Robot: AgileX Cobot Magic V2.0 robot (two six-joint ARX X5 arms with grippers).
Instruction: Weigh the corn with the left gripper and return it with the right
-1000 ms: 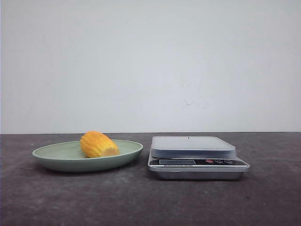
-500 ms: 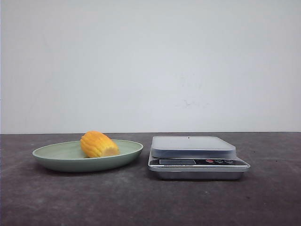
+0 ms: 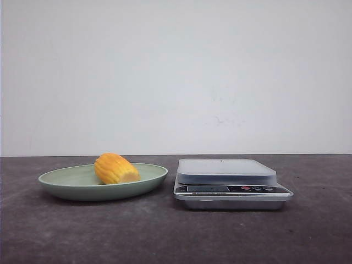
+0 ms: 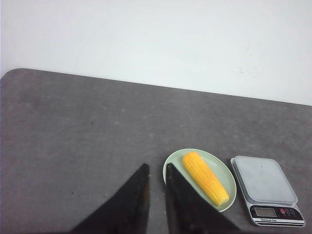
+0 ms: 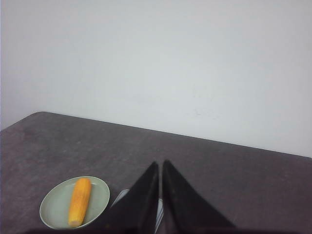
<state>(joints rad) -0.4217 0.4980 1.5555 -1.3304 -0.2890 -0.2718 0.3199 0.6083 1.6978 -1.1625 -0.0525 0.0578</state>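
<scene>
Corn (image 4: 205, 177): long orange-yellow ribbed cob, lying whole

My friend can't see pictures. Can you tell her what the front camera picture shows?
A piece of yellow corn lies on a pale green plate on a dark table. Right of the plate stands a silver kitchen scale with nothing on it, and a plain white wall is behind. No robot arms show.

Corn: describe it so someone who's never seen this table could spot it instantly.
On the dark grey table sit two items side by side: a shallow pale green plate on the left and a silver kitchen scale on the right. The corn lies on its side in the plate. It is the only orange-yellow, ribbed thing here.
</scene>
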